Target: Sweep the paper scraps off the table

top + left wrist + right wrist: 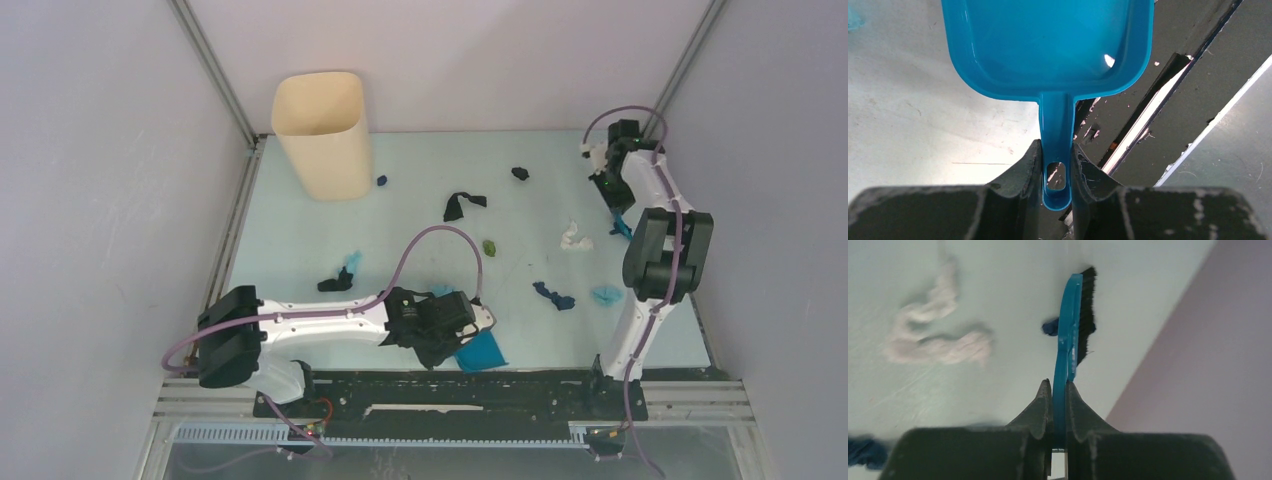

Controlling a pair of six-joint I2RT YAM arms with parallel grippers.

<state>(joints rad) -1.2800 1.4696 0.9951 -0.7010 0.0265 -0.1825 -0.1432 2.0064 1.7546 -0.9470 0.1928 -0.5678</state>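
Paper scraps lie scattered on the pale green table [420, 160]: black ones [462, 205] [520, 173] [335, 283], dark blue ones [553, 295] [381, 181], light blue ones [606, 294] [352, 262], a green one [490, 246] and a white one [575, 238]. My left gripper [455, 340] [1056, 165] is shut on the handle of the blue dustpan [1048, 45] [482, 352] at the table's near edge. My right gripper [616, 205] [1059, 387] is shut on the blue hand brush [1075, 325] [622, 228] near the right edge. A dark blue scrap [1049, 328] lies right beside the brush, and the white scrap [933, 335] to its left.
A beige bin [320, 135] stands at the back left of the table. Grey walls close in the left, back and right sides. A black metal rail [450, 395] [1148, 115] runs along the near edge under the dustpan.
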